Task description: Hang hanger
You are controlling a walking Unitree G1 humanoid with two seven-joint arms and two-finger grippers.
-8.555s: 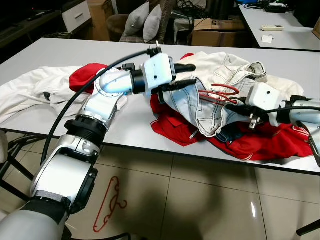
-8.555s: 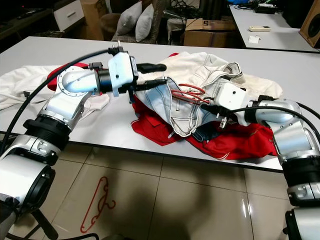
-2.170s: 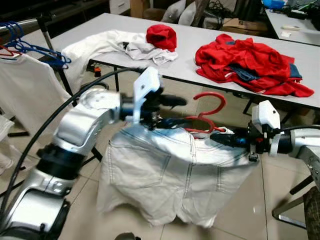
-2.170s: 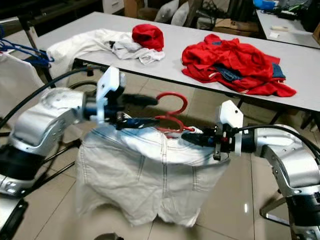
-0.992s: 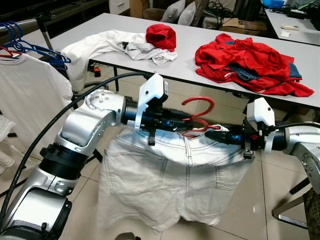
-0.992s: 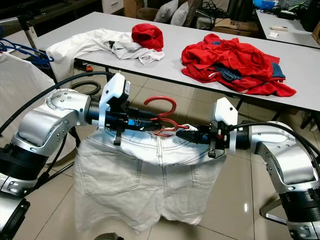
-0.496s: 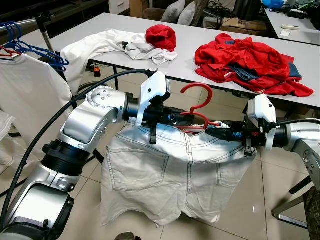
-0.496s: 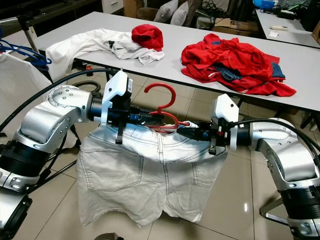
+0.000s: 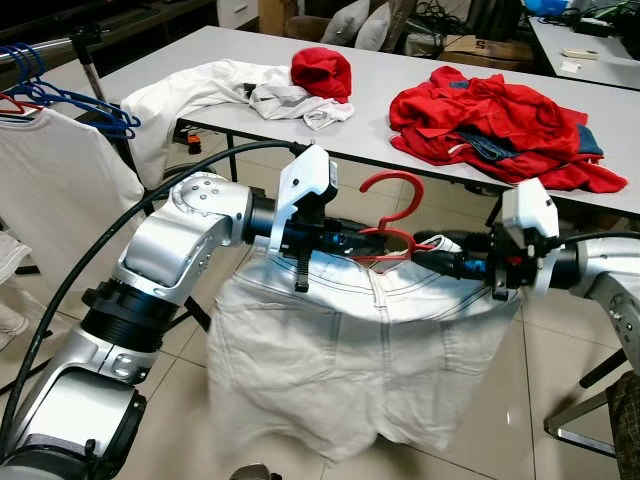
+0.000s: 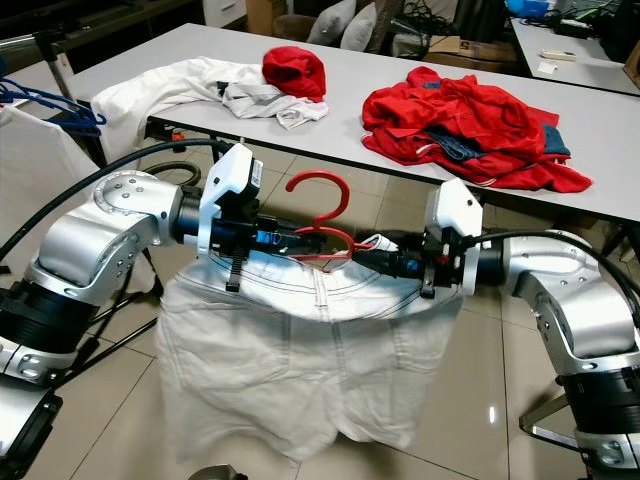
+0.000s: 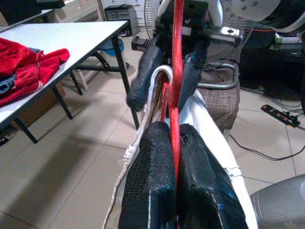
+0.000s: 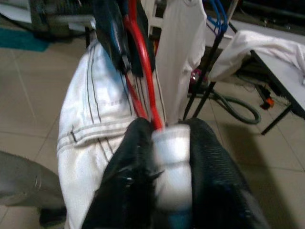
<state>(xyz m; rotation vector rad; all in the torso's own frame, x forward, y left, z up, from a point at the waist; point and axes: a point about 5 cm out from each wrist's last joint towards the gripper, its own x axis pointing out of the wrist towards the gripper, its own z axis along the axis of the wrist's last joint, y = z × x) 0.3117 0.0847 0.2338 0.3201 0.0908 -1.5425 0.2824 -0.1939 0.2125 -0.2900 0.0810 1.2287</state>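
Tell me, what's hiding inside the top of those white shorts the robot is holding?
A red hanger. Its hook sticks up above the white shorts, and the left gripper and right gripper pinch its two ends. The waistband covers only part of the lower bar, so some of it can be seen.

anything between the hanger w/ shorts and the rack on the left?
Yes, the left arm and its black cable. The red hanger with white shorts hangs between both grippers, over open floor; the rack already carries a white shirt.
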